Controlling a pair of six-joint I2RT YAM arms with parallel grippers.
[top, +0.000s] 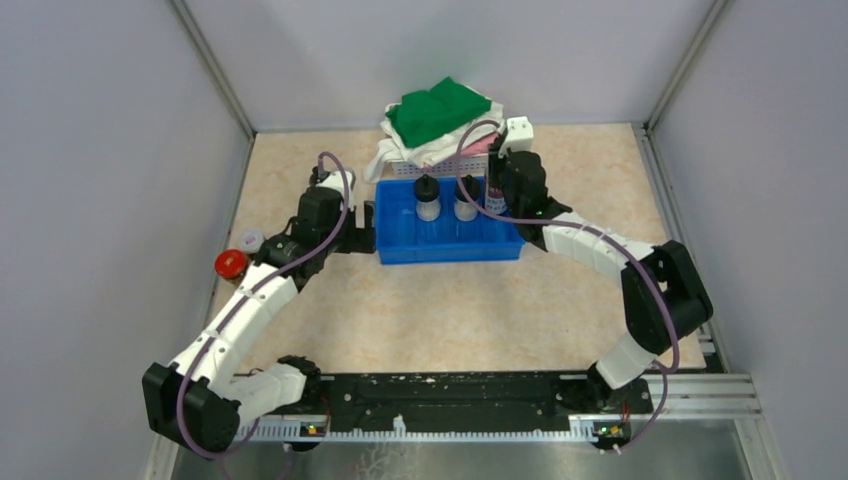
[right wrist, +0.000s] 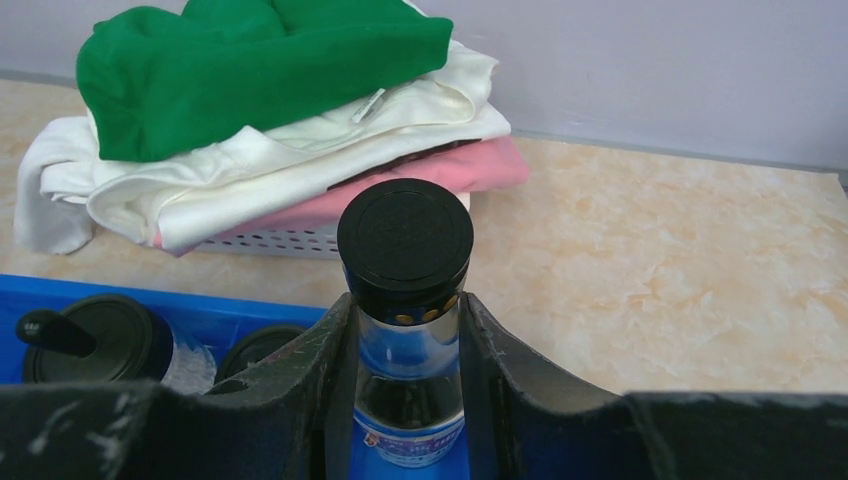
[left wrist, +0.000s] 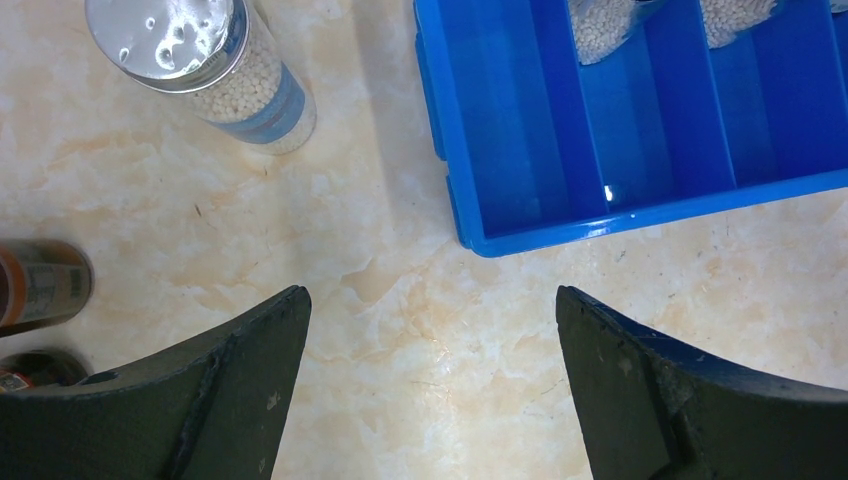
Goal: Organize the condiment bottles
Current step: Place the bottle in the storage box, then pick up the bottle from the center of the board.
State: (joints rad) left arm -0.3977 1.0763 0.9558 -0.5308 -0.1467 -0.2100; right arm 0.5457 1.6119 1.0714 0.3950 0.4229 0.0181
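Nearest: left pincer (left wrist: 430,300), spread wide and holding nothing, over bare worktop (left wrist: 380,330) between a silver-capped jar (left wrist: 215,75) of white beads and the blue tray (left wrist: 450,190). Loose at the worktop's left edge: a red-capped jar (top: 231,263) and a white-capped jar. Middle: the tray, with two black-capped bottles (top: 427,200) upright in separate compartments. Farther: right pincer (right wrist: 407,305), pinching a tall clear bottle (right wrist: 405,240) by the neck just under its black cap, at the tray's right end; whether its base touches the tray floor cannot be told. Farthest: white basket (right wrist: 270,240) of folded cloths. Hazards, as judged: the grip sits high, so the bottle may swing, catch a divider and topple on release; a careless left sweep could knock over the silver-capped jar. Markings: blue band on that jar, orange label on one jar at the left edge, blue-red label on the tall bottle; no wording legible.
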